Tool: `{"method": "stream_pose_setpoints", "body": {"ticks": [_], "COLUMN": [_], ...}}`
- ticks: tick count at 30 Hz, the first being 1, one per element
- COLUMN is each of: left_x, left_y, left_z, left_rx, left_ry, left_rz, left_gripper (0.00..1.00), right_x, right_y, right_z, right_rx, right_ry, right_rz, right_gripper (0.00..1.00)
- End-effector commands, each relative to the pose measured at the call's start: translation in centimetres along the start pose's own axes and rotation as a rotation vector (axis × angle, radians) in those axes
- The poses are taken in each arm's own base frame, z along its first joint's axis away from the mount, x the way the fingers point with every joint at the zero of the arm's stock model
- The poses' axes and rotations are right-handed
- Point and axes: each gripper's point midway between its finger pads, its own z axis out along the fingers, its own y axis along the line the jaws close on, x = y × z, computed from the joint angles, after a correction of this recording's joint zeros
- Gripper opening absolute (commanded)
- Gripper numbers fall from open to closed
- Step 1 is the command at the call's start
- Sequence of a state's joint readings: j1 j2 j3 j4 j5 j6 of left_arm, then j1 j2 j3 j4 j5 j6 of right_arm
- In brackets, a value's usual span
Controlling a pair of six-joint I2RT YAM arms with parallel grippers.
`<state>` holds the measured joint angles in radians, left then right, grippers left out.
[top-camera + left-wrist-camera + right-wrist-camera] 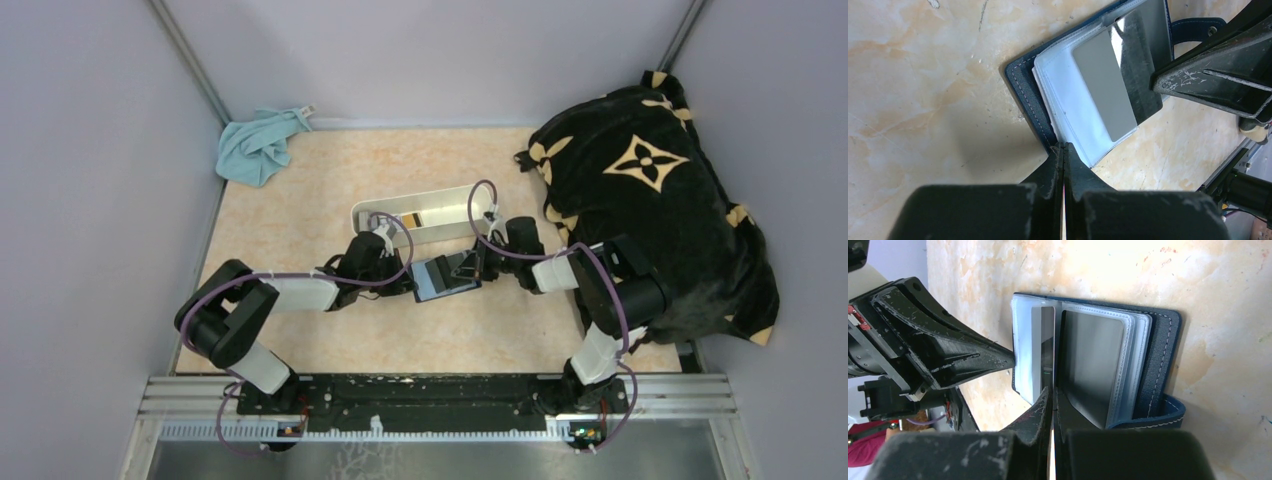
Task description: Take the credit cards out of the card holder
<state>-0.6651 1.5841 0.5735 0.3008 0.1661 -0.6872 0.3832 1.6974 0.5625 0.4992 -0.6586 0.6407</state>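
The navy card holder [446, 276] lies open on the table between both grippers, its clear sleeves up. It also shows in the left wrist view [1024, 90] and the right wrist view [1160, 355]. My left gripper [1063, 146] is shut, and its tips touch the holder's near edge where the cover meets the sleeves. My right gripper [1052, 389] is shut on a grey credit card [1042, 340] that stands edge-up between the sleeves. Another dark card [1095, 362] sits in a sleeve beside it. In the left wrist view a grey card [1103, 85] lies in a sleeve.
A long white tray [420, 212] stands just behind the holder. A teal cloth [258, 146] lies at the back left corner. A black bag with gold marks [650, 190] fills the right side. Grey walls close in the table.
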Motion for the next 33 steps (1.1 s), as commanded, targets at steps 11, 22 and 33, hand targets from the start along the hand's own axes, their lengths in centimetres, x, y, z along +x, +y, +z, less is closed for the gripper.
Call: {"method": "stream_pose_setpoints", "body": {"ticks": [11, 22, 33], "left_x": [3.3, -1.1, -1.8], "left_y": [5.5, -0.5, -4.7], "left_z": [-0.8, -2.8, -3.9], "left_rx": [-0.196, 0.020, 0.237], "left_ry": [0.092, -0.031, -0.072], "left_rz": [0.010, 0.090, 0.116], "left_gripper": [0.00, 0.69, 0.74], "right_x": [-4.4, -5.6, -4.9], "right_y": [0.8, 3.0, 4.8], "right_z": [-3.4, -5.1, -5.6], "right_rx": [-0.056, -0.080, -0.189], "right_ry": [-0.161, -0.195, -0.195], "right_rz": [-0.012, -0.052, -0.016], "right_gripper": [0.00, 0.00, 0.00]}}
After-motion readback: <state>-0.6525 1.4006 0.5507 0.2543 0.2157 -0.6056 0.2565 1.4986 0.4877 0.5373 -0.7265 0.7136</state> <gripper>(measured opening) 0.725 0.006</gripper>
